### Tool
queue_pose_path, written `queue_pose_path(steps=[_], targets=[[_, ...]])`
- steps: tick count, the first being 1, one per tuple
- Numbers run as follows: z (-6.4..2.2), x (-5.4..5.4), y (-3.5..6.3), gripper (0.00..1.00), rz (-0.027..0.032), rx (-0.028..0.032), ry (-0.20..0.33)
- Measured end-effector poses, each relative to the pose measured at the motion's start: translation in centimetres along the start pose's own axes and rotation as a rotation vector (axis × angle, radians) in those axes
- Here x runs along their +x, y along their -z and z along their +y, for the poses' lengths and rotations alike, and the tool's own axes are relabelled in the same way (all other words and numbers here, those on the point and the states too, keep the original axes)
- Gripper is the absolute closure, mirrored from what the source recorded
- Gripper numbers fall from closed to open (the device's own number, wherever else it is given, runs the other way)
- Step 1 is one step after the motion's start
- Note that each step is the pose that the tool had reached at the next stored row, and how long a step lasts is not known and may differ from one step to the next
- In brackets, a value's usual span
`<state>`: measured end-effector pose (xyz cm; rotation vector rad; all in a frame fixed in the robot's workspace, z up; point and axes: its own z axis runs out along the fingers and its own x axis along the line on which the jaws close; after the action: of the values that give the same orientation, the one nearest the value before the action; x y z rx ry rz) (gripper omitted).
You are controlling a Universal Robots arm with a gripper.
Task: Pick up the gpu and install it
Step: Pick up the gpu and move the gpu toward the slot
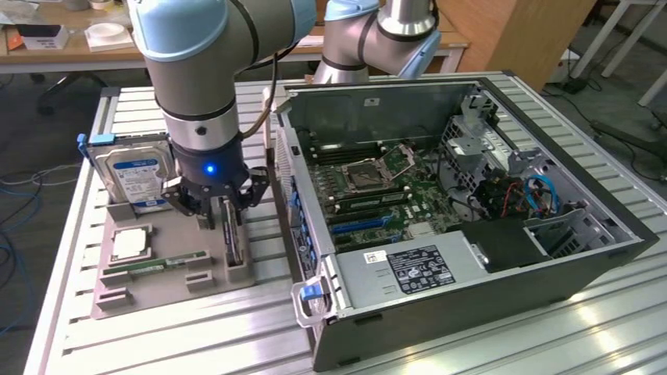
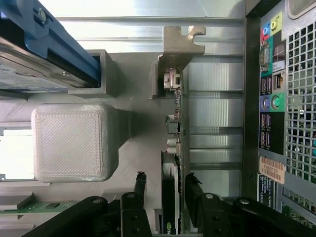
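Nearest the exterior camera, the slatted metal tabletop point(image 1: 208, 328) carries a grey holder point(image 1: 115, 298) on the exterior view's left and an open computer case point(image 1: 501, 305) on its right. A RAM stick point(image 1: 156, 264) and a processor chip point(image 1: 127, 244) lie toward the holder's near end.

Just beside them the gpu point(image 1: 233, 242) stands on its edge in a slot along the side of the holder closest to the case. Its long axis runs from near to far, parallel to the case's port panel point(image 2: 269, 98). The wrist view shows the card edge-on. Its metal bracket point(image 2: 180, 42) is at the end away from the fingers point(image 2: 139, 190), the same end of the holder as the hard drive point(image 1: 136, 176).

The pincer point(image 1: 221, 212) is down over the card and spread, with one finger on each face. A gap shows between one finger and the card, so nothing is pinched. The hard drive stands upright at the holder's far corner.

Beyond the tabletop there is a wooden desk point(image 1: 42, 55), and cables point(image 1: 16, 187) lie on the floor at the exterior view's left.
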<state>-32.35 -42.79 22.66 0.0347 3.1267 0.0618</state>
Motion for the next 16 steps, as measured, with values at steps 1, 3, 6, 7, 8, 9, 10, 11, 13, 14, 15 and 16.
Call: queue_pose_path(steps=[1,3,6,7,8,9,10,11,13,14,15,16], targets=[[0.00,0.00,0.00,0.57,0.0000,0.0000,0.000],[0.00,0.00,0.00,0.64,-0.0001,0.0000,0.000],[0.00,0.00,0.00,0.64,0.0000,-0.0001,0.000],[0.00,0.00,0.00,0.64,-0.0001,0.0000,0.000],[0.00,0.00,0.00,0.65,-0.0001,0.0000,0.000],[0.00,0.00,0.00,0.65,-0.0002,0.0001,0.000],[0.00,0.00,0.00,0.65,0.0000,0.0000,0.000],[0.00,0.00,0.00,0.72,0.0000,0.0000,0.000],[0.00,0.00,0.00,0.72,0.0000,0.0000,0.000],[0.00,0.00,0.00,0.72,0.0000,0.0000,0.000],[0.00,0.00,0.00,0.72,0.0000,0.0000,0.000],[0.00,0.00,0.00,0.73,0.0000,0.0000,0.000]])
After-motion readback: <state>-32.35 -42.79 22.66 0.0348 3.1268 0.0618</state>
